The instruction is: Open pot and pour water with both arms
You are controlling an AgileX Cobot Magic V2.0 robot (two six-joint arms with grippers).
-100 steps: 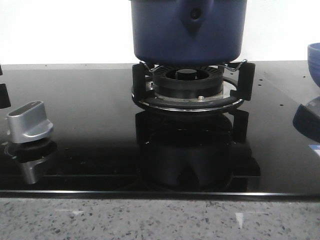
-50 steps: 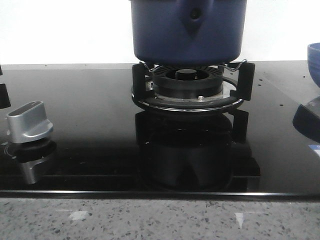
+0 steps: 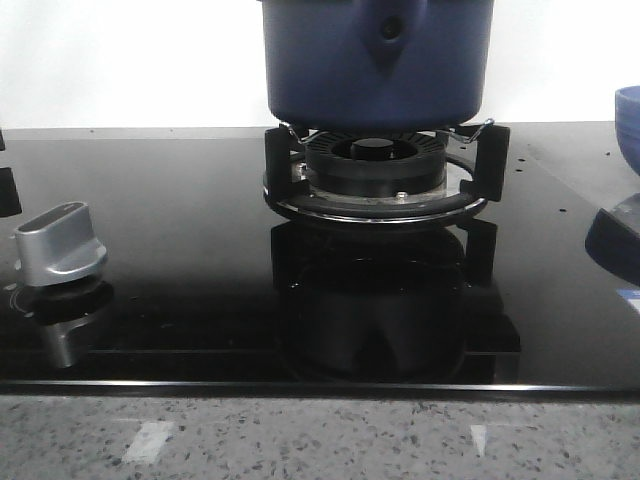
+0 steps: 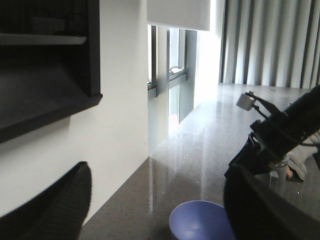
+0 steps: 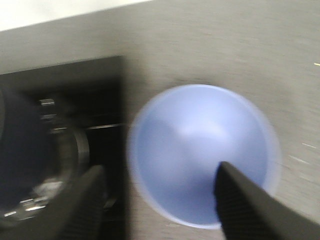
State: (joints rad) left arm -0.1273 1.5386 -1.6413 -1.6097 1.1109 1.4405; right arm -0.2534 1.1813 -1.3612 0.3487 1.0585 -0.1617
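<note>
The dark navy-blue pot stands on the gas burner at the back centre, its teardrop handle mount facing me; its top is cut off by the frame. Neither gripper shows in the front view. In the left wrist view my left gripper is open and empty, raised above the counter, with a smaller blue bowl below it. In the blurred right wrist view my right gripper is open and empty above that bowl, with the pot off to one side.
A silver knob sits on the black glass hob at the left. The blue bowl stands on the stone counter at the right edge. The right arm shows in the left wrist view, beside a white wall and dark shelf.
The pot, burner, knob and bowl have not moved in the front view. Only faint reflections on the glass and counter shift slightly.
</note>
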